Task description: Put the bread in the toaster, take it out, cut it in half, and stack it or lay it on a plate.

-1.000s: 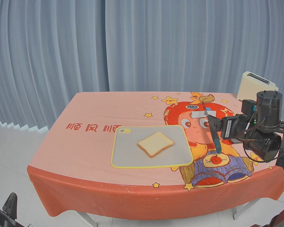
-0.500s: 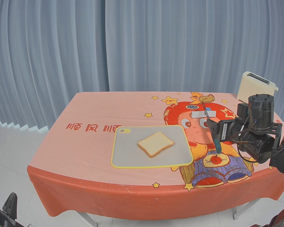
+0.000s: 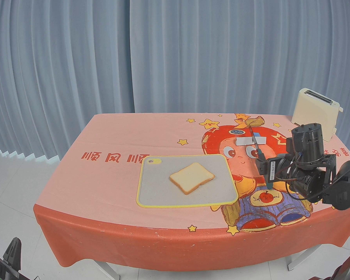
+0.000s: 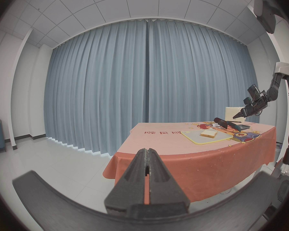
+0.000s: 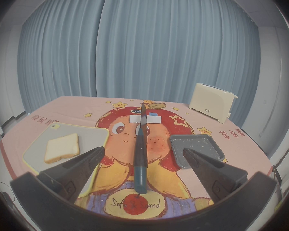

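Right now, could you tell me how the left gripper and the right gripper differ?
The left gripper is shut; the right gripper is open. The left gripper sits off the table, beyond its edge; the right gripper hangs over the table, fingers either side of the knife. Both hold nothing.

One bread slice [image 3: 191,177], one cutting board [image 3: 155,187], one knife [image 5: 140,158], one toaster [image 3: 314,107], one grey plate [image 5: 196,146].
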Available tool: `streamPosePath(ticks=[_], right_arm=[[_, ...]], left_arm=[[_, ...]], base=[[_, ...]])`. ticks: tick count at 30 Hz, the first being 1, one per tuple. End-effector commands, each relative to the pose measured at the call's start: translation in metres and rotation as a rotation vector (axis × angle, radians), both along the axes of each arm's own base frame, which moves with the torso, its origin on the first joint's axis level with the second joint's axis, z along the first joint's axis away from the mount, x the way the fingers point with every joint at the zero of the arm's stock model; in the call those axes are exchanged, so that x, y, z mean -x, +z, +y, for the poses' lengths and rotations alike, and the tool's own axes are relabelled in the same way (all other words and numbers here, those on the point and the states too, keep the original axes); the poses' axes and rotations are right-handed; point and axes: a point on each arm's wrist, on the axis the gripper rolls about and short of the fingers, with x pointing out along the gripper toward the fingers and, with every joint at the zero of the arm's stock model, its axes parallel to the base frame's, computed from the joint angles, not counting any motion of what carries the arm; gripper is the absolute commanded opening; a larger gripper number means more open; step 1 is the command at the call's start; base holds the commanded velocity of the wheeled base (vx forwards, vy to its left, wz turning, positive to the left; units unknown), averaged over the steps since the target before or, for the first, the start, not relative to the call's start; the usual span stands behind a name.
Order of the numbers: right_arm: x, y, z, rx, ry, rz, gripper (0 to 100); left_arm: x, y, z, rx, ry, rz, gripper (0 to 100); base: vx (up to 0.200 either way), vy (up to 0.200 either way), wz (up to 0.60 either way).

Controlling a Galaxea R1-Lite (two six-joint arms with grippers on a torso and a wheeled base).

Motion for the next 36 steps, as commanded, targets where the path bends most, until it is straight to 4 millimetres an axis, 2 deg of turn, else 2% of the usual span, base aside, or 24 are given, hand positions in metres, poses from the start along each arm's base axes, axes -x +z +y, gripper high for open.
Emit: streamPosePath(ticks=[1, 6, 9, 18, 21, 36], right_arm=[[-0.016, -0.01, 0.001, 0.016, -0.025, 0.026, 100], [-0.035, -0.009, 0.007, 0.033, -0.044, 0.042, 100], [-0.04, -0.011, 0.01, 0.058, -0.051, 0.073, 100], [-0.058, -0.04, 0.02, 0.115, -0.071, 0.136, 100], [-0.061, -0.043, 0.023, 0.116, -0.07, 0.138, 100], [-0.078, -0.04, 0.026, 0.121, -0.108, 0.099, 100]], left_arm=[[-0.001, -0.005, 0.0, 0.001, 0.001, 0.018, 0], [-0.001, -0.005, 0.0, 0.001, 0.001, 0.018, 0], [-0.001, -0.005, 0.0, 0.001, 0.001, 0.018, 0], [-0.001, -0.005, 0.0, 0.001, 0.001, 0.018, 0], [-0.001, -0.005, 0.0, 0.001, 0.001, 0.018, 0], [-0.001, -0.005, 0.0, 0.001, 0.001, 0.018, 0]], base=[[0.0, 0.0, 0.0], [0.0, 0.0, 0.0], [0.0, 0.0, 0.0], [0.0, 0.0, 0.0], [0.0, 0.0, 0.0], [0.0, 0.0, 0.0]])
